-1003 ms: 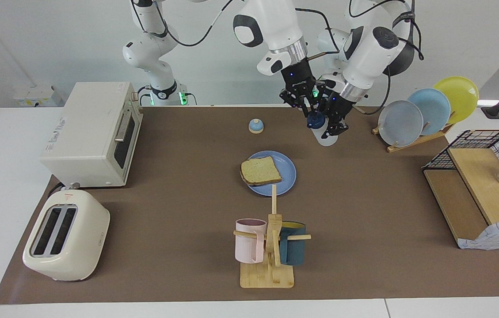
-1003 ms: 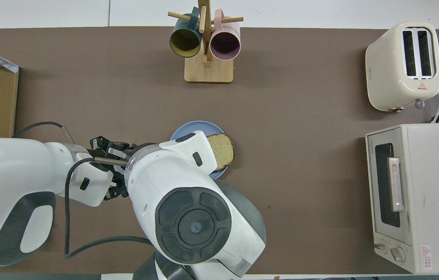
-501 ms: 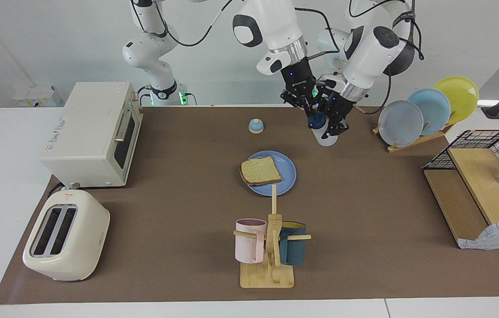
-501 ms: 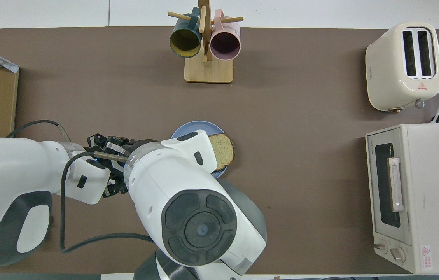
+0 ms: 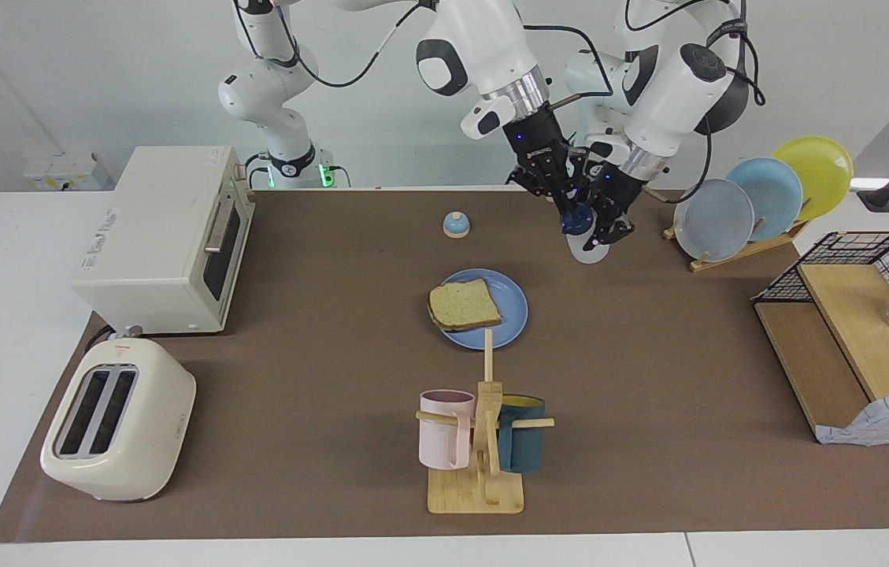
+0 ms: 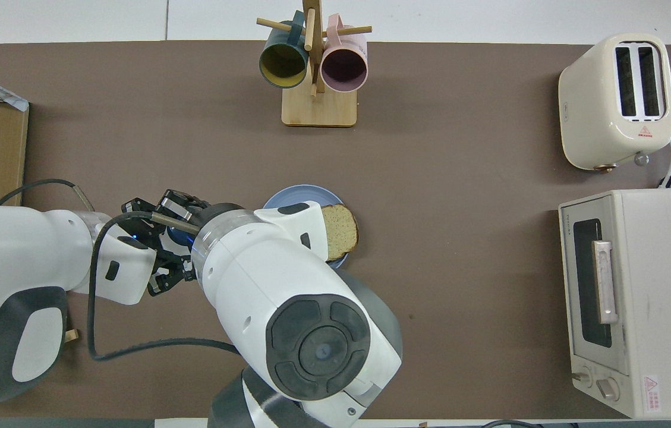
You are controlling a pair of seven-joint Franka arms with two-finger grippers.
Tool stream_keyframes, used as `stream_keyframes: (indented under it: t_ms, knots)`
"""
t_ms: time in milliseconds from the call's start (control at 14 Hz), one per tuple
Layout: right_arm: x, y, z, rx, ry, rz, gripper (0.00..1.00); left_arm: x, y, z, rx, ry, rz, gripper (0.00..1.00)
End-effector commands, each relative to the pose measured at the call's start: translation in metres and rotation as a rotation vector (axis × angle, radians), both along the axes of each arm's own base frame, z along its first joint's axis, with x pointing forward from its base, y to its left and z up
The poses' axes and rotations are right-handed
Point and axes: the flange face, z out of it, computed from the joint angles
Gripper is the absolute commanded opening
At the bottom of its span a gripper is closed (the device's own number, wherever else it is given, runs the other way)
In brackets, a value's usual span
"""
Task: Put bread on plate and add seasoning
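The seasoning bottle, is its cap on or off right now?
On. The dark blue cap sits atop the bottle, which the left gripper holds while the right gripper is shut on the cap.

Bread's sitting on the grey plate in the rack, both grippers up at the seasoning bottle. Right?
Not quite. In the facing view the bread lies on the periwinkle-blue plate flat on the table mat, not on the grey plate, which stands bare in the rack. The rest holds: the left gripper and right gripper are both at the seasoning bottle.
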Motion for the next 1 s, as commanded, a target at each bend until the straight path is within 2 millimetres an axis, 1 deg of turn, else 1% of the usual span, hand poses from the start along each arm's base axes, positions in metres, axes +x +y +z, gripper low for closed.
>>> stream_keyframes:
  t_ms: [0,287,645,788,931]
  knots:
    - [0.0179,-0.0037,0.0094,0.136,-0.080,-0.082,0.00,-0.0202,-0.0145,-0.0083,0.004,0.034,-0.063,0.00]
    - [0.0196,-0.0031,0.0109,0.182,-0.102,-0.104,0.00,-0.0259,-0.0223,-0.0091,0.015,0.045,-0.089,0.00]
    - [0.0191,-0.0034,0.0116,0.226,-0.119,-0.125,0.00,-0.0281,-0.0221,-0.0102,0.027,0.057,-0.101,0.00]
    - [0.0193,-0.0056,0.0062,0.262,-0.128,-0.150,0.00,-0.0281,-0.0220,-0.0102,0.030,0.055,-0.102,0.00]
    - [0.0192,-0.0063,0.0061,0.282,-0.137,-0.159,0.00,-0.0281,-0.0220,-0.0102,0.030,0.055,-0.102,0.00]
